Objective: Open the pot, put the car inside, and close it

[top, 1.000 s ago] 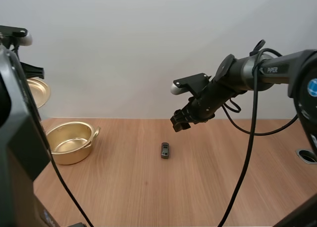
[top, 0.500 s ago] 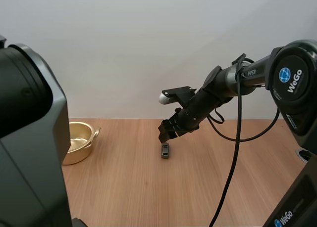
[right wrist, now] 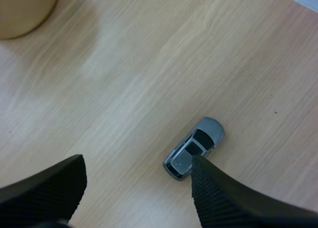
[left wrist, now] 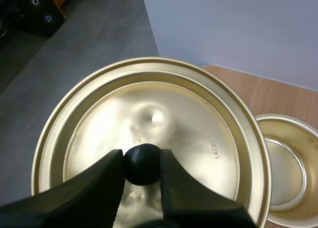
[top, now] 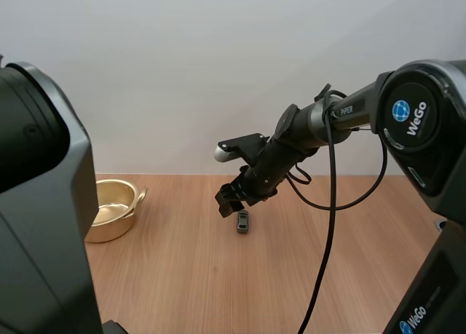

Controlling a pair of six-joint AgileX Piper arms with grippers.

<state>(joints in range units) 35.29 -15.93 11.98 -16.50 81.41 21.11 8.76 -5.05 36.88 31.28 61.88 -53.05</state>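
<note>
one small grey toy car (top: 242, 221) could be knocked by the wide-open right gripper (top: 228, 203), offset toward its right finger; round gold metal lid (left wrist: 198, 118) is clamped in left gripper (left wrist: 141, 161)

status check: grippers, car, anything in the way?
Left gripper jaws shut on lid, lid off pot. Right gripper jaws open just over car, not gripping. Car on table, pot open. Nothing seen blocking.

Bare surface (top: 189, 276) lies all round the car (top: 242, 221); the open pot (top: 113, 203) stands well apart toward the left edge, its lid (left wrist: 198, 138) held off it.
</note>
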